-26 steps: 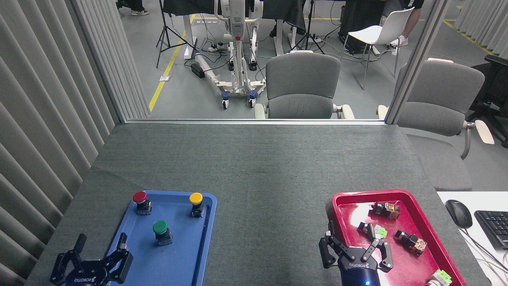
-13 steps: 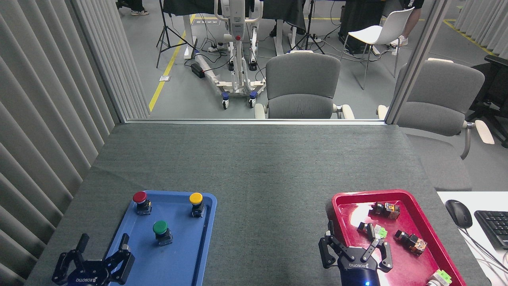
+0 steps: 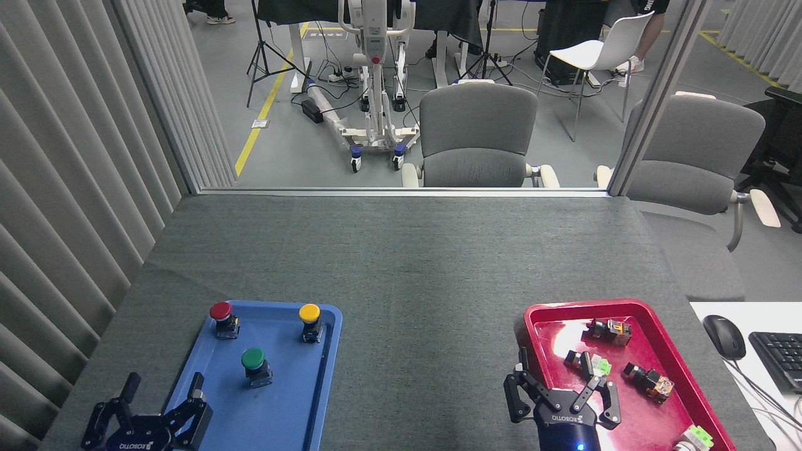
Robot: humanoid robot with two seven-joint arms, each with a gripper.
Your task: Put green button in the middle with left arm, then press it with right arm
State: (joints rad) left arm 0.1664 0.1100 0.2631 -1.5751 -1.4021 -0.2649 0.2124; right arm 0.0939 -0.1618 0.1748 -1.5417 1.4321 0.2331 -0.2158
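The green button (image 3: pixel 254 364) stands upright on its black base in the blue tray (image 3: pixel 294 413), ahead of my left jaws and a little to their right, apart from them. Further ahead on the same tray the red button (image 3: pixel 222 317) stands near the far left corner and the yellow button (image 3: pixel 310 320) near the far right corner; the green one sits nearer me, between those two.

My left gripper (image 3: pixel 153 413) hangs low at the near left corner of the tray, its jaws spread wide and holding nothing, one finger (image 3: pixel 198 410) over the tray's left rim.

To the right of the tray, between my two jaws, the middle (image 3: pixel 426 351) of the table is a bare stretch of dark grey felt.

My right gripper (image 3: pixel 559 398) sits at the near left edge of the red tray (image 3: pixel 551 319), jaws parted and empty, a blue light showing on the wrist below them. Ahead and to the right of these jaws, several small switches lie scattered in the red tray, among them a pale-green square switch (image 3: pixel 600 365) and an orange-faced one (image 3: pixel 656 383). Another pale-green switch (image 3: pixel 697 437) lies at the tray's near right corner.

Well to the right of my right jaws, off the felt, a black mouse (image 3: pixel 723 336) and a keyboard (image 3: pixel 780 360) rest on a white surface.
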